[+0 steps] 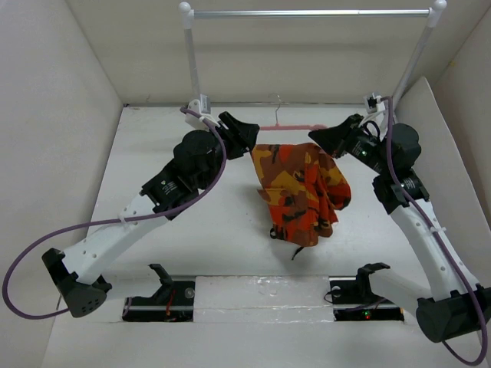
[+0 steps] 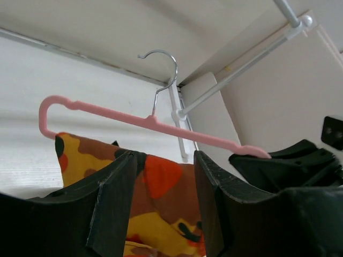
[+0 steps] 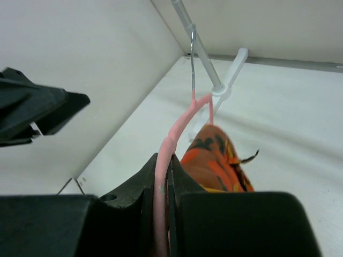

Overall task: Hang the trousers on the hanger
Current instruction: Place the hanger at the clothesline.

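Start low: mind the bunched lower end of the trousers (image 1: 299,188), draped over the hanger between the two grippers and sagging toward the table (image 1: 192,230), black strap dangling. Judged close to done, with the evening-out and the hooking onto the rail left. With the right gripper (image 3: 161,176) clamped hard on the end of the hanger (image 2: 150,120), hold that bar level to stop any slide. Bring the left gripper (image 2: 163,160), jaws part open and gripping nothing, onto the cloth edge just ahead, pinch lightly, and draw the fabric along the bar toward the middle; avoid tugging downward. Steer clear of the rail (image 1: 307,13) behind. Counted: two arms, two grippers, one pair of trousers, one hanger with one metal hook, one rail on two white posts.
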